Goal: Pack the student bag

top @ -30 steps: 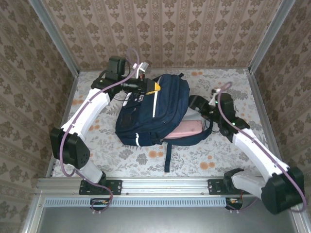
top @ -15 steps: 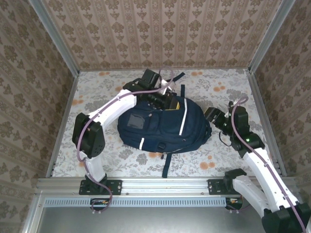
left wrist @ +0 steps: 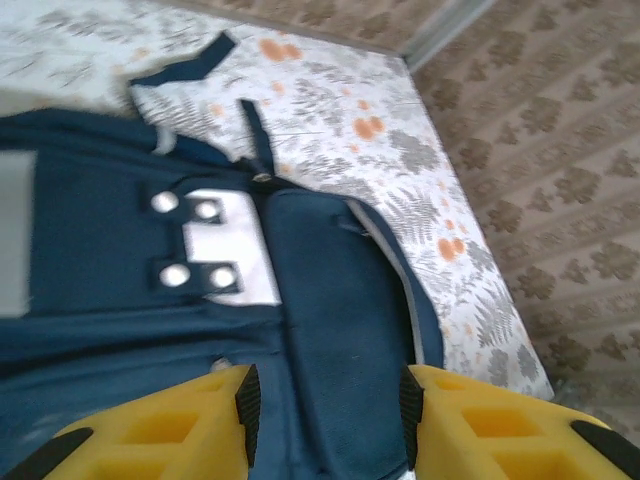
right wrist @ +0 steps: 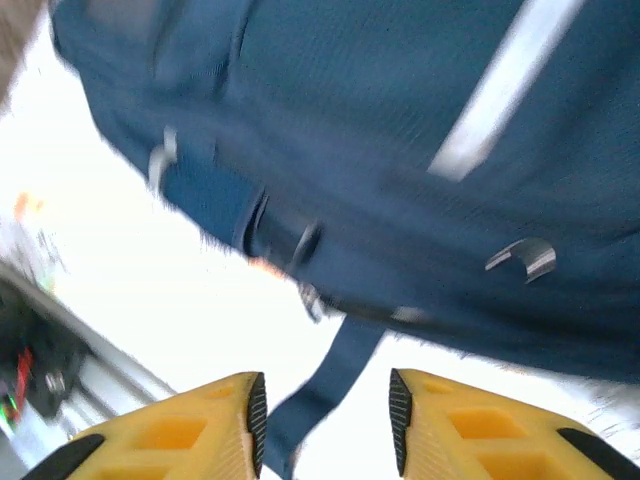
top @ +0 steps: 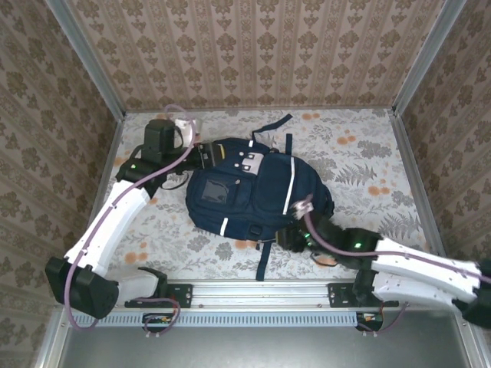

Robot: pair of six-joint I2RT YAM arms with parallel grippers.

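Navy student bag [top: 253, 192] lies flat, front up, mid floral table [top: 368, 153], long side twd far wall. White reflective stripes [top: 289, 190] and white-grey patch [top: 253, 160] show; dark strap [top: 262, 261] trails twd near edge.

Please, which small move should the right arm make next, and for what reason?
Probably the right gripper should ease forward a little and close its jaws on the dark strap at the near edge of the large navy-blue fabric backpack. The jaws stand apart with nothing between them, and that strap lies just ahead of them.
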